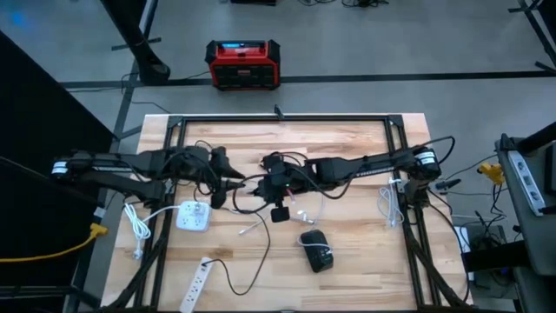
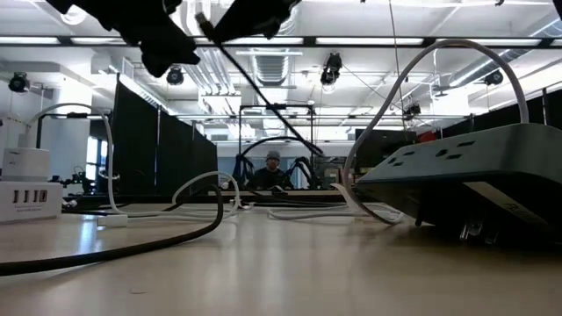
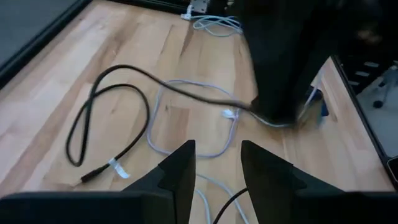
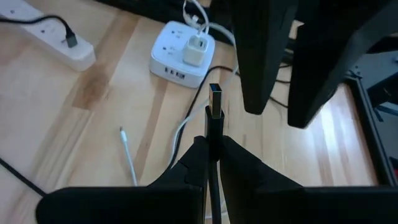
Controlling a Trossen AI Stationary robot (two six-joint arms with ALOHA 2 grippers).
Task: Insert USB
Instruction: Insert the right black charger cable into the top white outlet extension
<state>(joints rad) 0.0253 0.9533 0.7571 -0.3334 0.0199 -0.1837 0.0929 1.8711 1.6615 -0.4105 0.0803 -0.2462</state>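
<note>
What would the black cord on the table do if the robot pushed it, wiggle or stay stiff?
The black cord would probably wiggle: it lies in soft loops on the wooden table, so it looks floppy. It looks thin, so likely light and easy to slide. Its plug end might drag behind.

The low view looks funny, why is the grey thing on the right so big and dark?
In the low view the power strip lies close to the lens, so it looms large, lit from behind by bright ceiling lights; in the left wrist view the other arm is a blurred dark shape; the right wrist view shows the USB plug sharply.
</note>
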